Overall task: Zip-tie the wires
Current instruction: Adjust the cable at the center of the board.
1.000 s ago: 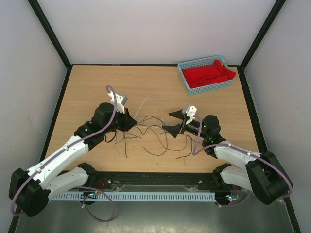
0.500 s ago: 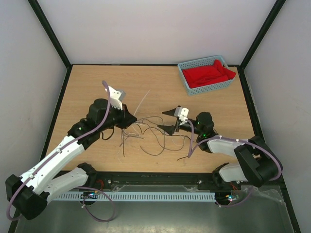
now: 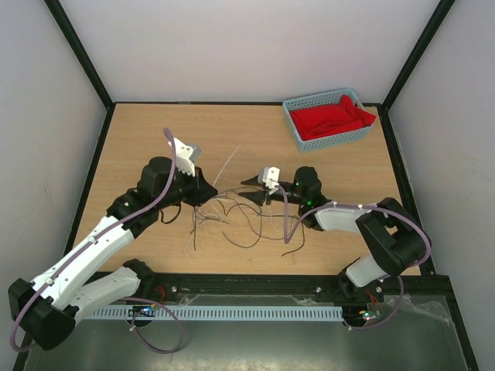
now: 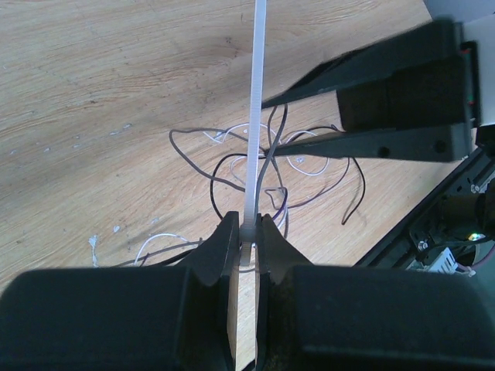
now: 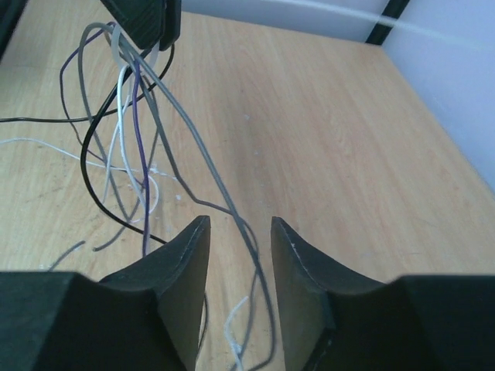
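Pale walls box in a wooden table, and all the action sits at its centre. At the left of the overhead view, the left fingers are pressed together on the zip tie, nipping it at its near end. The left wrist view shows the strip clamped tight between them, and its long pale tail runs straight off towards the top of the frame. Just right of that, the wires sprawl in loose dark loops across the table. Several strands rise and gather right at the pinch. Whether the tie already circles them cannot be told from here.

Further right, the right fingers come nose to nose with the left ones. The right wrist view has them spread partway, with a couple of grey strands running through the gap, and nothing is gripped yet. Far upper right, a blue basket holding a red cloth sits well apart from it all.

By the look of it, the job is midway. The tie is in hand and the wires are partly gathered, but the bundle is loose and the tail is not drawn tight. Collecting the strays and cinching remain.
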You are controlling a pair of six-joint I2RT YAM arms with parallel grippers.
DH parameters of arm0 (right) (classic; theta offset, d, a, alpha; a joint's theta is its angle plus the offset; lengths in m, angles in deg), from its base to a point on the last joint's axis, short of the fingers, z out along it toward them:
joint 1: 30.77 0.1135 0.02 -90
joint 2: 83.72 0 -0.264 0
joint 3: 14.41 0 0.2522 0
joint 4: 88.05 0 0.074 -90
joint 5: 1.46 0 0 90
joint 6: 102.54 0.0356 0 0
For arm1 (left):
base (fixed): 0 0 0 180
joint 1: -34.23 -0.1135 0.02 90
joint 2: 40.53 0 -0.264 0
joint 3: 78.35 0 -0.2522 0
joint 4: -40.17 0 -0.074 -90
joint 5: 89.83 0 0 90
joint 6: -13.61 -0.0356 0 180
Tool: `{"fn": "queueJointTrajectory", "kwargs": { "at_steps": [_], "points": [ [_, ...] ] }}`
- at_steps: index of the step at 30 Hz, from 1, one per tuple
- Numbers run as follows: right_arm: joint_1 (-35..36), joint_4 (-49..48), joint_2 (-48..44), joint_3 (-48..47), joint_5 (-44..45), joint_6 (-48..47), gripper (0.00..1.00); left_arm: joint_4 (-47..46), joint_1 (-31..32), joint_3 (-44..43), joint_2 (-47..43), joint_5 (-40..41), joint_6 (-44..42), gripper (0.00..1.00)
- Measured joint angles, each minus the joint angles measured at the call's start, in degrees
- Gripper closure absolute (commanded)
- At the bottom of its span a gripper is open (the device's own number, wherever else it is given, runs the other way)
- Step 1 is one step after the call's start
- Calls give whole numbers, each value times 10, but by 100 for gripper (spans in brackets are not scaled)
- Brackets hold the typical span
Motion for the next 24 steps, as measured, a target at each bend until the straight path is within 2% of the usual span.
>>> {"fn": "queueJointTrajectory", "kwargs": {
  "at_steps": [4, 5, 15, 24],
  "points": [
    [8, 20, 17, -7, -1, -7, 95, 2, 0, -2, 0, 0, -1, 100],
    [8, 24, 16, -7, -1, -9, 100, 3, 0, -2, 0, 2, -2, 100],
    [9, 95, -59, 1, 37, -43, 100, 29, -17, -9, -6, 19, -4, 100],
    [9, 134, -63, 2, 47, -47, 100, 36, -20, -9, -19, 22, -4, 100]
  ]
}}
